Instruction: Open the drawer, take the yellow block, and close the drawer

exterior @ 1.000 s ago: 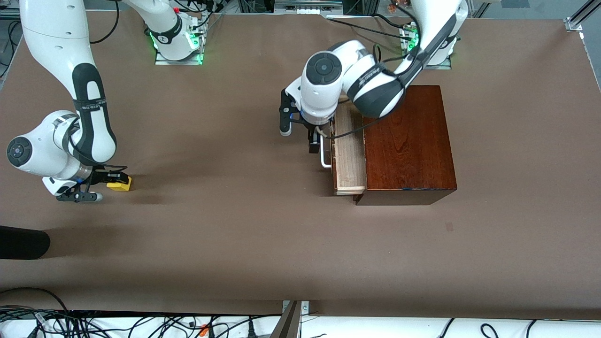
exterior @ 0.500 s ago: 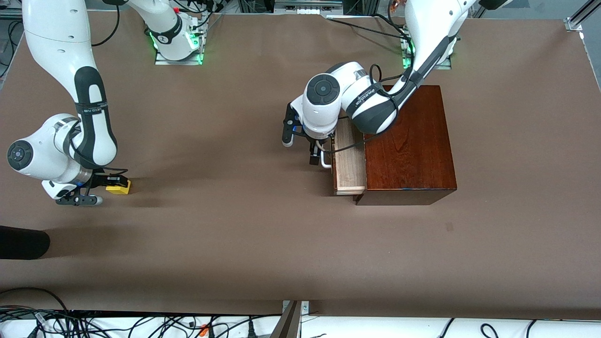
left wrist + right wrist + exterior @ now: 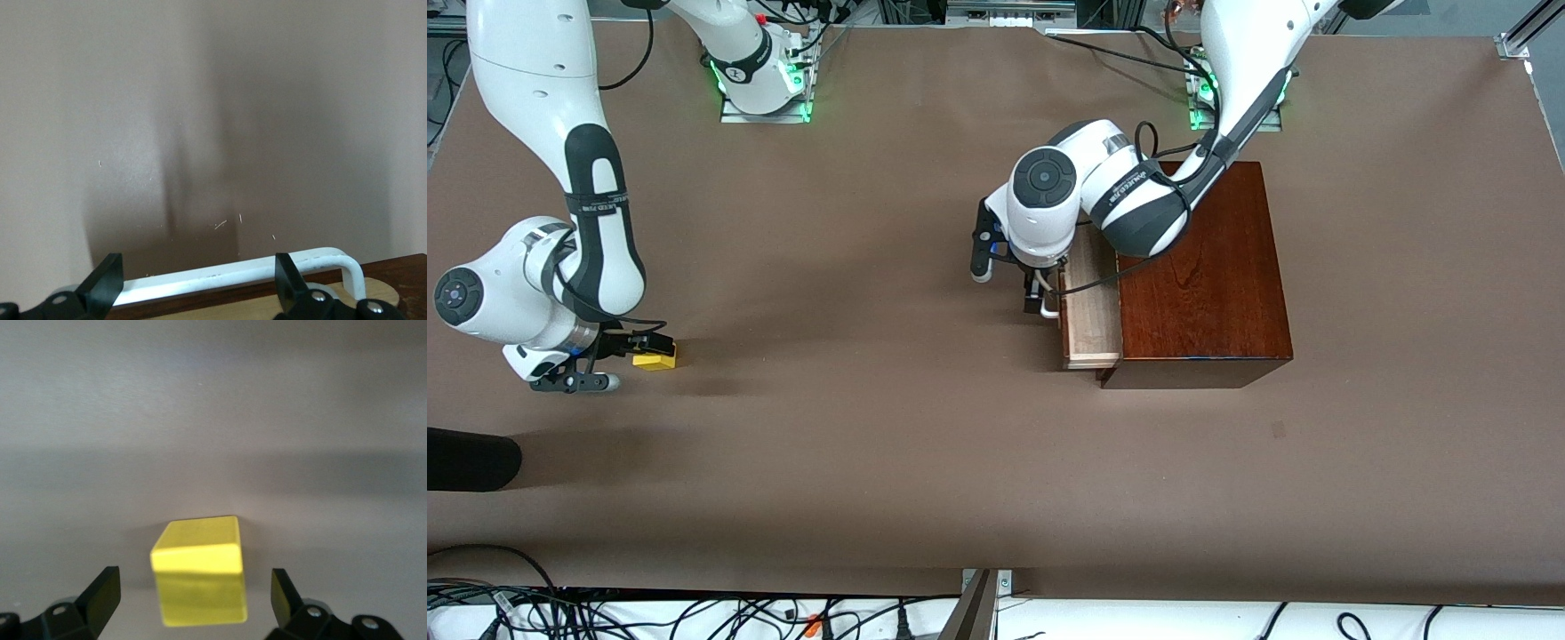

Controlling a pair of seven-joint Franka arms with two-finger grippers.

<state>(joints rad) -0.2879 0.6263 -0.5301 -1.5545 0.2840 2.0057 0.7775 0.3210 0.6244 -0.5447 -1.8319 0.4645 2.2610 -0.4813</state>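
Observation:
The yellow block (image 3: 655,359) sits on the brown table toward the right arm's end. My right gripper (image 3: 628,361) is low at the block and open. In the right wrist view the block (image 3: 200,580) lies between the fingertips (image 3: 104,589) with a gap on each side. The drawer (image 3: 1092,313) of the reddish-brown box (image 3: 1205,276) stands partly out, its pale wood showing. My left gripper (image 3: 1008,286) is open at the white handle (image 3: 1046,308). In the left wrist view the handle bar (image 3: 227,273) runs across between the spread fingertips (image 3: 107,275).
A black object (image 3: 470,459) pokes in at the table's edge toward the right arm's end, nearer the front camera than the block. Cables (image 3: 694,613) lie along the front edge. Bare brown table (image 3: 854,311) stretches between the block and the box.
My right gripper has opened and let go of the yellow block, which now rests on the table. My left gripper moved toward the box and the drawer slid in slightly.

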